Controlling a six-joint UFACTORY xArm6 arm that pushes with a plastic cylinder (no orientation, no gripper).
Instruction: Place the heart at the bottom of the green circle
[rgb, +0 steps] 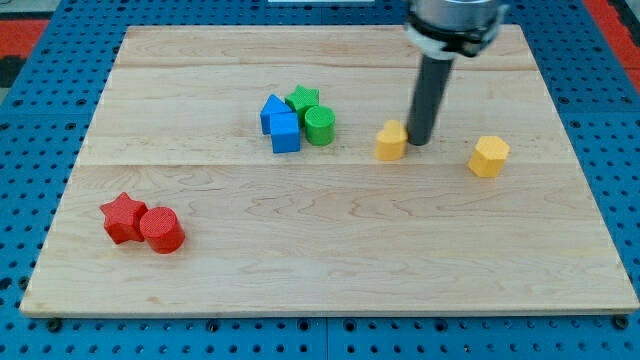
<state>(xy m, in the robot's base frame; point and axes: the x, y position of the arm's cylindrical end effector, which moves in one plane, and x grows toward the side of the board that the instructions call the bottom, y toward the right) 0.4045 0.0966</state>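
Observation:
A yellow heart block (391, 140) lies on the wooden board, right of the board's middle. A green circle block (319, 126) stands to its left, in a cluster with a green star (303, 99), a blue cube (285, 132) and a blue triangular block (272, 108). My tip (420, 140) is down on the board, right beside the heart's right edge, touching or nearly touching it. The heart is level with the green circle, about a block's width to the circle's right.
A yellow hexagon block (489, 156) lies right of my tip. A red star (123, 217) and a red cylinder (161, 229) sit together at the board's lower left. The wooden board (330, 260) rests on a blue pegboard surface.

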